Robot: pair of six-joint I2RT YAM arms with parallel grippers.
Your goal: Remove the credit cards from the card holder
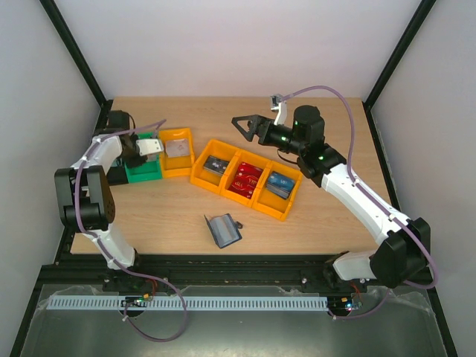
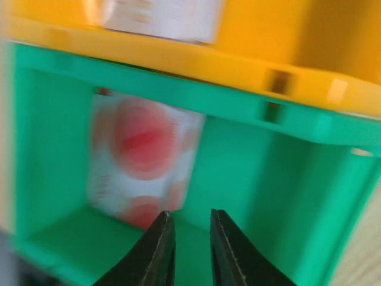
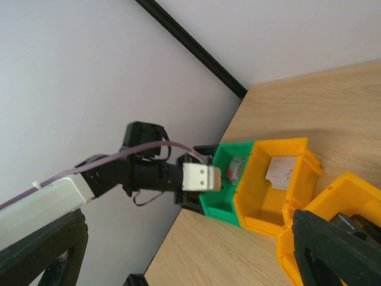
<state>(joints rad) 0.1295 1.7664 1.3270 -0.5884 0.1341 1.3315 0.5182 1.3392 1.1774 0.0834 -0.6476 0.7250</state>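
The left claw (image 2: 190, 214) is hanging over the green bin (image 2: 280, 173). Its jaws are standing nearly together, with only a thin gap and nothing gripped between them. Its tips are sitting just beside the near edge of a white card with red print (image 2: 140, 158) inside that bin; blur is hiding whether they touch. The left arm (image 1: 82, 197) is bending at the elbow and reaching to the far left of the table (image 1: 171, 216).

Touching the green bin, a small orange bin (image 1: 178, 133) is holding a pale card (image 1: 176, 149). The card holder (image 1: 223, 229) is lying open on the table, well apart from both claws. The orange tray (image 1: 271, 210) is carrying dark grey cards (image 1: 217, 165), red cards (image 1: 248, 177) and blue cards (image 1: 280, 184), several per compartment.

The right claw (image 1: 245, 126) is gaping wide and empty, pointing left above the table. The right arm (image 1: 357, 193) is stretching diagonally behind it.
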